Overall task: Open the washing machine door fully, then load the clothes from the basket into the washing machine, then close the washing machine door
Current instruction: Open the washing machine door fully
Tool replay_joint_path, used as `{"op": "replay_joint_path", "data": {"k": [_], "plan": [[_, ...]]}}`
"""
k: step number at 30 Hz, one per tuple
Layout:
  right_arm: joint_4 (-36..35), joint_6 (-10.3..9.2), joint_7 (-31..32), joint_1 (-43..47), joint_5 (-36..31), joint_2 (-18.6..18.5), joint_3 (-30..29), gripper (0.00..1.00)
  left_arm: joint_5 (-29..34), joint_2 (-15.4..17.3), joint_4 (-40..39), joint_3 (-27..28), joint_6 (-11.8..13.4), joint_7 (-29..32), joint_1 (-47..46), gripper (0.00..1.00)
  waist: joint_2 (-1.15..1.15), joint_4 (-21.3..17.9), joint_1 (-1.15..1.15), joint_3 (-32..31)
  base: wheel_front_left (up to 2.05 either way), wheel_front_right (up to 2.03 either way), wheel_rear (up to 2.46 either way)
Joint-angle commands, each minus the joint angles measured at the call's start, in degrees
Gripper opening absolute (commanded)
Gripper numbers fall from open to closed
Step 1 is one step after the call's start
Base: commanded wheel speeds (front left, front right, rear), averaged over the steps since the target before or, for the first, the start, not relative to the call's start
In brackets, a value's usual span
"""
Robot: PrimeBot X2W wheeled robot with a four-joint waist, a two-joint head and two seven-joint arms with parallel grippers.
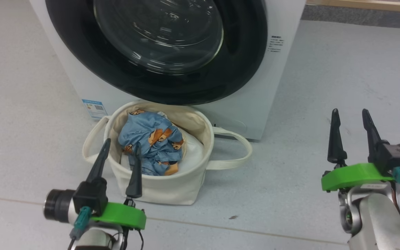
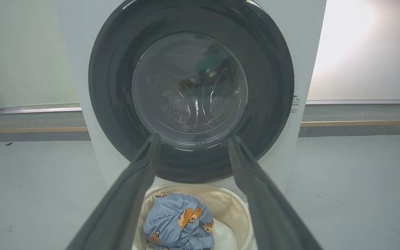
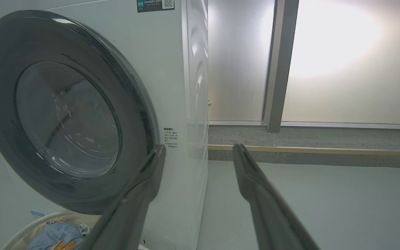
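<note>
The washing machine (image 1: 283, 76) stands ahead, white, its round black-rimmed door (image 1: 158, 52) flat against the front. On the floor just before it sits the cream basket (image 1: 161, 184) holding the blue bear-print clothes (image 1: 151, 142) on a white bundle. My left gripper (image 1: 123, 152) hovers open over the basket's near rim, nothing between its fingers. Off to the right of the machine, my right gripper (image 1: 351, 119) is open and empty above bare floor. The left wrist view faces the door (image 2: 191, 90) with the clothes (image 2: 179, 222) below; the right wrist view sees the door (image 3: 64, 114) from the side.
Grey floor (image 1: 318, 86) spreads on both sides of the machine. One basket handle (image 1: 236, 147) loops out to the right. Behind the machine run a low wooden-edged step (image 3: 311, 151) and frosted panels (image 3: 342, 62).
</note>
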Motion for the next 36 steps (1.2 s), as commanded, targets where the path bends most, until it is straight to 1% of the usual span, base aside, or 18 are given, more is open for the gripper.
{"op": "replay_joint_path", "data": {"k": [1, 11, 12, 13, 17, 22, 25, 26, 29, 32, 36], "plan": [[-1.90, 0.00, -0.70, -1.95, 0.47, -0.22, 1.15, 1.00, 0.39, 0.38, -2.12, 1.44, -0.06, -0.69, -2.02, 1.00, 0.00, -0.01, 0.00, 0.02, 0.05, 0.85, -0.90], [-1.33, 0.00, -0.70, -2.51, 3.23, -0.21, 0.38, 1.00, 0.80, 0.35, -2.49, 1.31, -0.06, -0.69, -1.95, 1.00, 0.00, 0.05, 0.00, 0.32, 0.07, 0.15, -0.21], [-1.23, 0.00, -0.70, -2.66, 3.87, -0.21, 0.36, 0.96, 0.80, 0.34, -2.56, 1.29, -0.06, -0.69, -1.95, 1.00, 0.00, 0.07, 0.00, 0.41, 0.00, 0.00, 0.00], [-1.07, 0.00, -0.70, -2.79, 4.41, -0.21, 0.49, 0.00, 0.79, 0.33, -2.63, 1.26, -0.04, -0.69, -1.94, 1.00, 0.00, 0.09, 0.00, 0.52, 0.00, 0.00, 0.00], [0.55, 0.00, -0.70, -3.95, 9.33, -0.21, 0.72, 0.00, 0.65, 0.26, -2.88, 1.10, 0.06, -0.69, -1.87, 1.00, 0.00, 0.19, 0.00, 1.48, 0.00, 0.00, 0.00], [5.72, 0.00, -0.70, -7.37, 19.87, -0.21, 2.44, 0.00, 0.50, 0.15, -3.01, 0.45, 0.30, -0.69, -2.50, 1.00, 0.00, 0.69, 0.00, 3.89, 0.00, 0.00, 0.00], [9.28, 0.00, 1.03, -10.97, 27.77, -0.21, 3.77, 0.00, 0.45, 0.07, -2.93, -0.21, 0.58, -0.69, -3.26, 1.00, 0.00, 1.18, 0.00, 5.83, 0.00, 0.00, 0.00], [9.28, 0.00, 1.03, -10.97, 27.77, -0.21, 3.77, 0.00, 0.45, 0.07, -2.93, -0.21, 0.58, -0.69, -3.26, 1.00, 0.00, 1.18, 0.00, 5.83, 0.00, 0.00, 0.00], [11.63, 0.00, 5.04, -15.50, 36.34, -0.21, 4.33, 0.00, 0.31, 0.00, -2.96, -0.93, 0.98, -0.69, -4.26, 1.00, 0.00, 1.78, 0.00, 8.02, 0.00, 0.00, 0.00], [12.29, 0.00, 9.79, -20.34, 44.29, -0.58, 3.82, 0.00, 0.07, -0.05, -3.19, -1.79, 1.49, -0.69, -5.47, 1.00, 0.00, 2.73, 0.00, 10.56, 0.00, 0.00, 0.00], [12.72, 0.00, 16.43, -26.51, 54.39, -3.18, 2.02, 0.00, -0.60, -0.11, -3.36, -3.27, 2.17, -0.69, -7.28, 1.00, 0.00, 4.60, 0.00, 13.90, 0.00, 0.00, 0.00]]}}
